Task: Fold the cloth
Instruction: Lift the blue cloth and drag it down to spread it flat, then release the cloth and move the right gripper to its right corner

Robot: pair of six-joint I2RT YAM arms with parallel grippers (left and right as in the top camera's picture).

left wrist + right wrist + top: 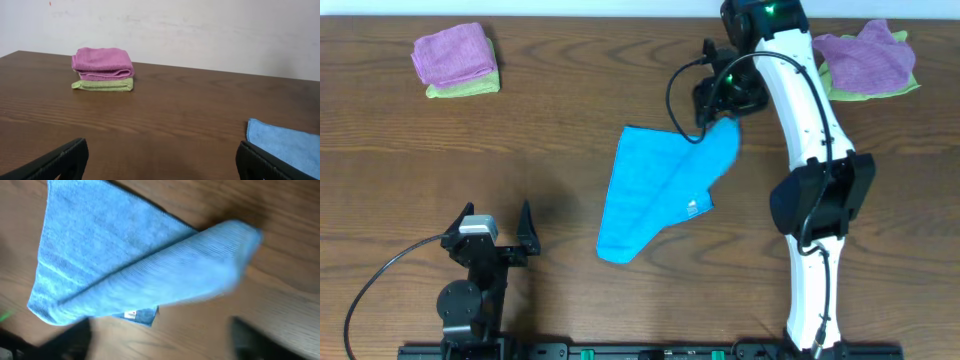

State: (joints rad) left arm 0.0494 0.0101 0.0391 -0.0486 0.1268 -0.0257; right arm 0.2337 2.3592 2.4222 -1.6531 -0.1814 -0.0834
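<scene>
The sky-blue cloth (660, 190) lies mid-table, folded over along a diagonal, with its small white tag (691, 208) near the right edge. In the right wrist view the cloth (135, 265) fills the upper frame and the tag (131, 314) shows at its lower edge. My right gripper (717, 97) hovers just past the cloth's far right corner, open and empty, with its blurred fingers (160, 340) apart over bare wood. My left gripper (492, 232) is open and empty near the front left; its fingers (160, 162) frame bare table, with the cloth's edge (287, 145) at the right.
A purple cloth on a lime-green cloth (455, 60) sits at the back left and also shows in the left wrist view (103, 69). Another purple cloth on a green one (868, 62) sits at the back right. The right arm (810, 150) reaches over the right side.
</scene>
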